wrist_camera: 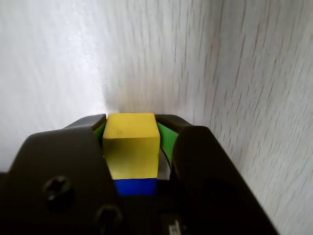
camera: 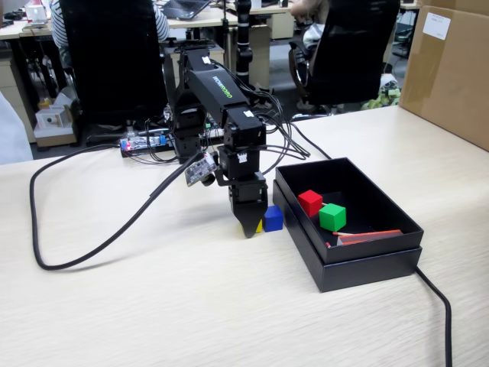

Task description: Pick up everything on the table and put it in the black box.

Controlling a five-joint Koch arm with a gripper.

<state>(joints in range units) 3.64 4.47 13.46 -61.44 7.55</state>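
My gripper (camera: 250,228) points straight down onto the beige table (camera: 153,306), just left of the black box (camera: 367,271). In the wrist view the gripper (wrist_camera: 131,122) has its green-padded jaws pressed on both sides of the yellow cube (wrist_camera: 131,144), which rests on the table. In the fixed view only a sliver of the yellow cube (camera: 260,226) shows behind the jaw. The blue cube (camera: 273,218) sits right against it; in the wrist view the blue cube (wrist_camera: 135,186) shows just below the yellow one. The red cube (camera: 310,202) and the green cube (camera: 332,216) lie inside the box.
An orange flat item (camera: 367,237) lies in the box's near corner. A thick black cable (camera: 76,229) loops over the table's left side and another cable (camera: 439,306) runs past the box's right. A brown carton (camera: 451,69) stands at the far right.
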